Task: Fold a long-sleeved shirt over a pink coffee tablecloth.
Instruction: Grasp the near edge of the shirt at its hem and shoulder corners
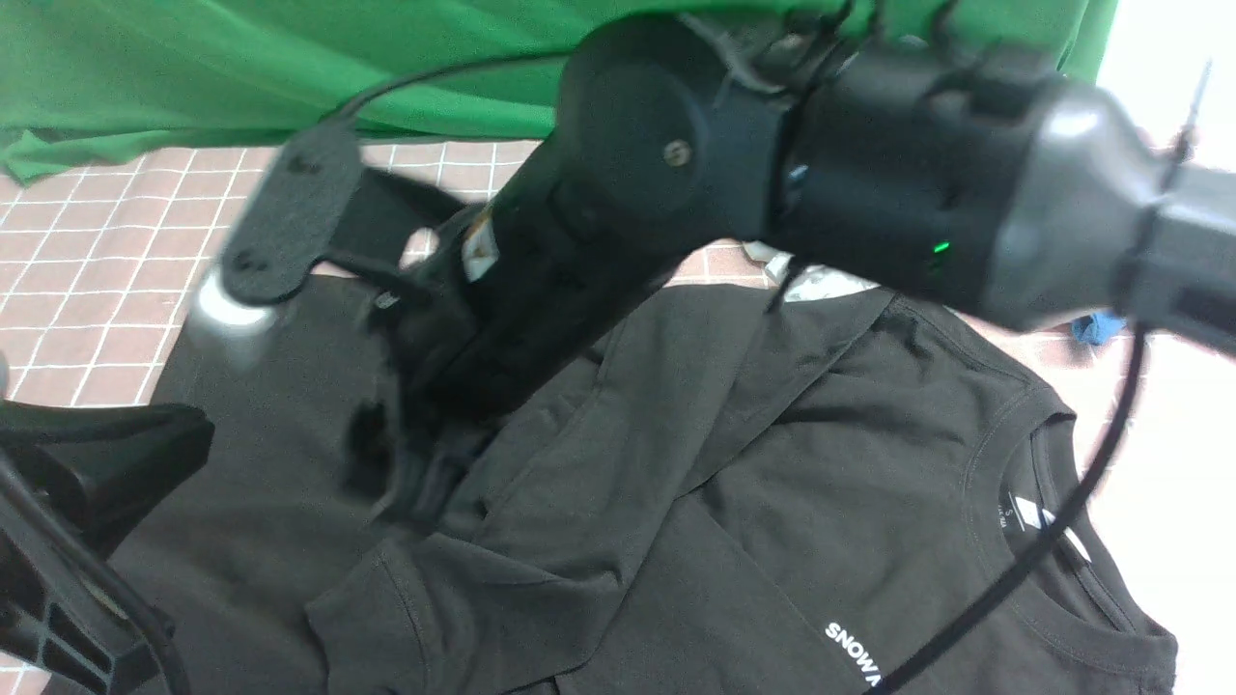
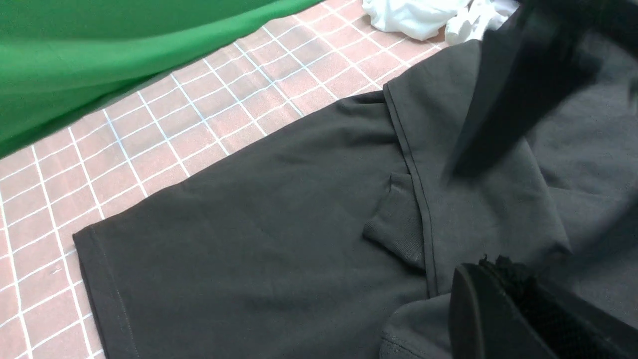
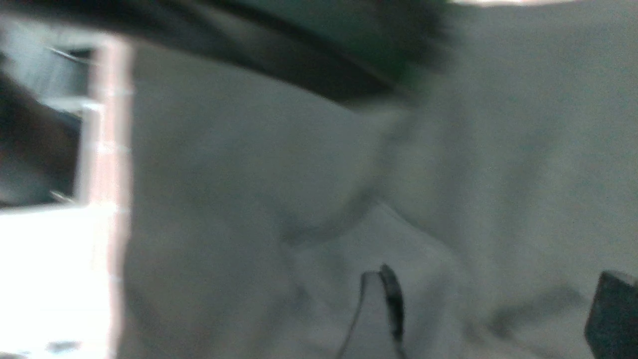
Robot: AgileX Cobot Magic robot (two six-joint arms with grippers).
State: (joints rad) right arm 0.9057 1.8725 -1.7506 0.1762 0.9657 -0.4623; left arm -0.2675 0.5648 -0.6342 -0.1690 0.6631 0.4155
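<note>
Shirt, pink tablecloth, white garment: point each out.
Shirt (image 2: 259, 249): left wrist view, flat body panel.
Tablecloth (image 2: 199, 119): left wrist view, bare squares.
White garment (image 2: 413, 17): left wrist view, bunched folds.

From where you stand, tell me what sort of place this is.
Likely a staged robot test bench for folding laundry: a green cloth backdrop, a pink gridded tablecloth under the black shirt, and a white garment bunched behind it.

Green cloth (image 1: 241, 68) at back, white garment (image 2: 418, 17) nr.
</note>
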